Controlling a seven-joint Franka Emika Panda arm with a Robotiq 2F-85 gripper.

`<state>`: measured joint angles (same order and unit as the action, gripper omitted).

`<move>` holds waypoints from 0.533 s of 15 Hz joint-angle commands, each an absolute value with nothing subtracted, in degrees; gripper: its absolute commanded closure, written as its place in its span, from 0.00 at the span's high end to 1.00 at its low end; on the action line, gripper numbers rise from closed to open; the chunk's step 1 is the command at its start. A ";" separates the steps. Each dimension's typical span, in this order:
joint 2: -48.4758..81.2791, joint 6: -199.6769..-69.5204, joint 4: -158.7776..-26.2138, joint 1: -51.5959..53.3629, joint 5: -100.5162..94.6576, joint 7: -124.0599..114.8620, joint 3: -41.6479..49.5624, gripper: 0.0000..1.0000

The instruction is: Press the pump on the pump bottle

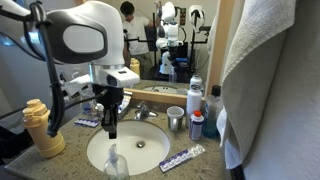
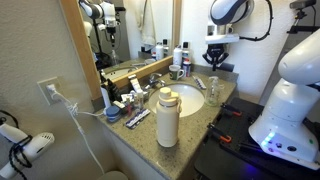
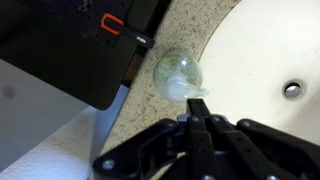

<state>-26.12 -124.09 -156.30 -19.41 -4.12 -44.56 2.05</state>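
Bench of speckled granite (image 3: 190, 30) carries everything here, with a white oval basin (image 3: 260, 50) sunk into it; over the basin's edge the white Franka arm (image 1: 85, 35) reaches down, its wrist turned so that the black jaws point straight at the bench; we see them clenched together on nothing, tips touching. The small clear plastic pump bottle (image 3: 176, 70) stands upright on the strip of bench between basin and outer edge; in the wrist view we look down its long axis, so it reads as a round disc just ahead of the jaw tips, not under them. In an exterior view the jaws hang above the bottle (image 1: 115, 160), apart from it. Its pale translucent pump head (image 3: 192, 90) points its short nozzle back toward the jaws. We judge that the coming move widens this offset; the tips move away from the bottle, without a descent onto it.
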 commanded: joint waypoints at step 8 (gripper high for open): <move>-35.16 -117.18 -155.90 -17.58 -4.77 -46.62 -1.84 0.26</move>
